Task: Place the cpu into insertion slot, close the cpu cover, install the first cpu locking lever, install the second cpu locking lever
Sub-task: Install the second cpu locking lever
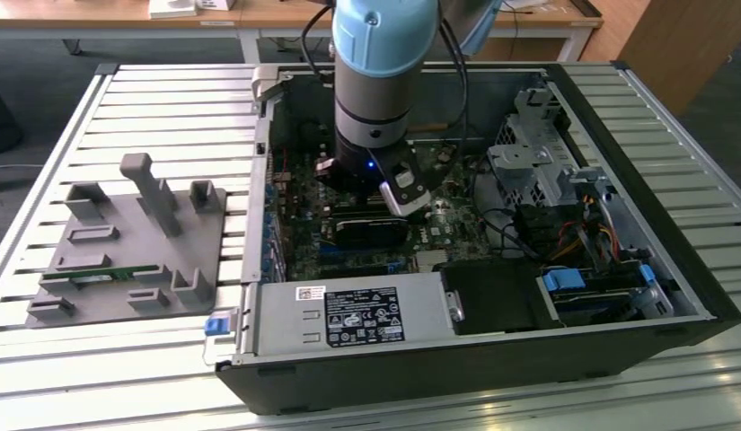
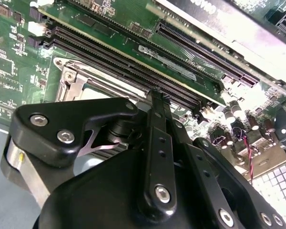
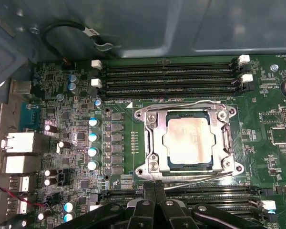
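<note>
In the first wrist view the cpu (image 3: 188, 140) lies flat in the insertion slot (image 3: 142, 170), its dull silver face showing through the cut-out of the cpu cover (image 3: 155, 138), which is folded down over it. One thin wire locking lever (image 3: 181, 103) runs along the socket edge nearest the memory slots. The other lever (image 3: 205, 179) runs along the opposite edge. My gripper (image 3: 155, 183) is shut, its tips pressed together right at the end of that second lever. In the second wrist view the gripper (image 2: 155, 95) sits over the socket frame (image 2: 74, 81). The exterior view shows the gripper (image 1: 401, 202) inside the computer case.
Long black memory slots (image 3: 171, 71) flank the socket on both sides. Capacitors (image 3: 93, 138) stand beside it. A black card (image 1: 364, 229) lies just in front of the arm, cables and drive cages (image 1: 538, 171) to the exterior view's right. A grey fixture (image 1: 130, 242) rests outside the case.
</note>
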You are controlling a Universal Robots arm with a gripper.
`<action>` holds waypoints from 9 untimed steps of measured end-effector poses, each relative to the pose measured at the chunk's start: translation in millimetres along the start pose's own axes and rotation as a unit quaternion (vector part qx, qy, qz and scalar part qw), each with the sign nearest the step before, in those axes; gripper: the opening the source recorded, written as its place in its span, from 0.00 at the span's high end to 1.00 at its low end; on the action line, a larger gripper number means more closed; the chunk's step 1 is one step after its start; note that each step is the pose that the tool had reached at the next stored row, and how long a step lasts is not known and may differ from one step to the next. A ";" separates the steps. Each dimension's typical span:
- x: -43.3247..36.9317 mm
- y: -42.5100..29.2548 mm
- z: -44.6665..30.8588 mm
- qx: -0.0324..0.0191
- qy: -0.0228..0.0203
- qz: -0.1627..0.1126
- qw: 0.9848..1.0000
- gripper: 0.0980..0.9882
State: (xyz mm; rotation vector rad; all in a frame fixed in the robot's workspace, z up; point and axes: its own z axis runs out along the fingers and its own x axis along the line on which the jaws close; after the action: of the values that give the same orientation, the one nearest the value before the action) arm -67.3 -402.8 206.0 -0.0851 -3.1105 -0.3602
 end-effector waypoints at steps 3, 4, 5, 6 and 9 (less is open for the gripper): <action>0.2 -2.2 -0.5 -0.005 0.000 0.000 1.000 0.99; 0.3 -3.3 -0.8 -0.007 0.000 0.000 1.000 0.99; 0.4 -4.5 -1.0 -0.011 0.001 0.000 1.000 0.99; 0.5 -5.1 -1.2 -0.014 0.001 0.000 1.000 0.99; 1.2 -6.0 -1.2 -0.022 0.001 0.000 1.000 0.99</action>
State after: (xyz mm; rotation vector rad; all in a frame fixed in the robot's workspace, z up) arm -68.8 -408.9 205.8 -0.0849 -3.1007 -0.4279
